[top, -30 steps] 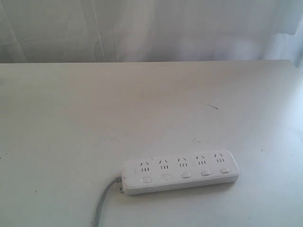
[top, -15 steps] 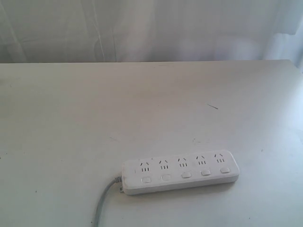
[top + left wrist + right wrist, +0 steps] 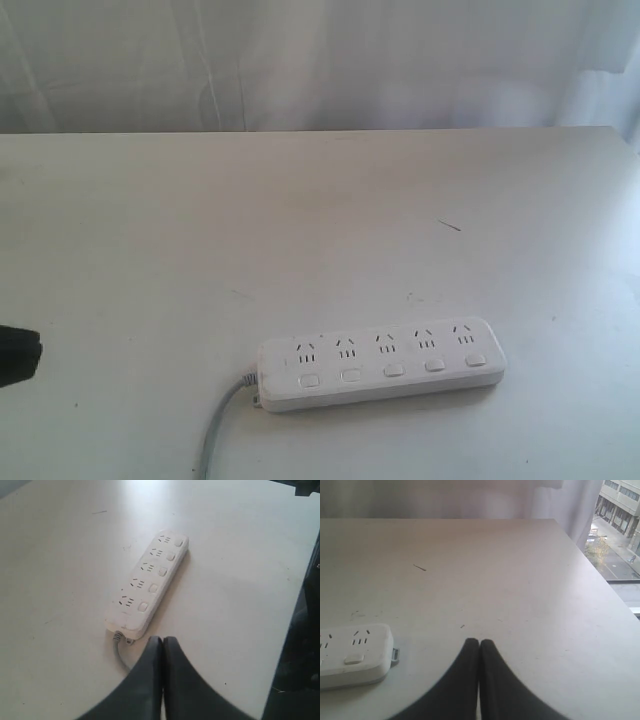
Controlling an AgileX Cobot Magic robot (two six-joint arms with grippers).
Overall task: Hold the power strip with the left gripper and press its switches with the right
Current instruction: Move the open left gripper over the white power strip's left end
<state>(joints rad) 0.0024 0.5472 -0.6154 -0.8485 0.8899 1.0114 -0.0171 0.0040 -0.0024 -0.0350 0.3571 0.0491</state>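
Note:
The white power strip [image 3: 381, 363] lies flat near the table's front, its grey cord [image 3: 215, 435] trailing off the left end. Five switches [image 3: 392, 370] run in a row under the socket groups. My left gripper [image 3: 162, 640] is shut and empty, hovering short of the strip's cord end [image 3: 126, 625]. In the exterior view only a black tip of the left arm [image 3: 18, 353] shows at the left edge. My right gripper [image 3: 479, 642] is shut and empty, off to the side of the strip's far end [image 3: 354, 652]; it does not appear in the exterior view.
The strip rests on a pale table [image 3: 300, 220] backed by white curtains [image 3: 320, 60]. A small dark speck [image 3: 450, 225] lies on the table behind the strip. In the right wrist view the table's side edge [image 3: 600, 575] drops off toward a window.
A black part of the left arm has come into the exterior view at the left edge. The power strip has not moved.

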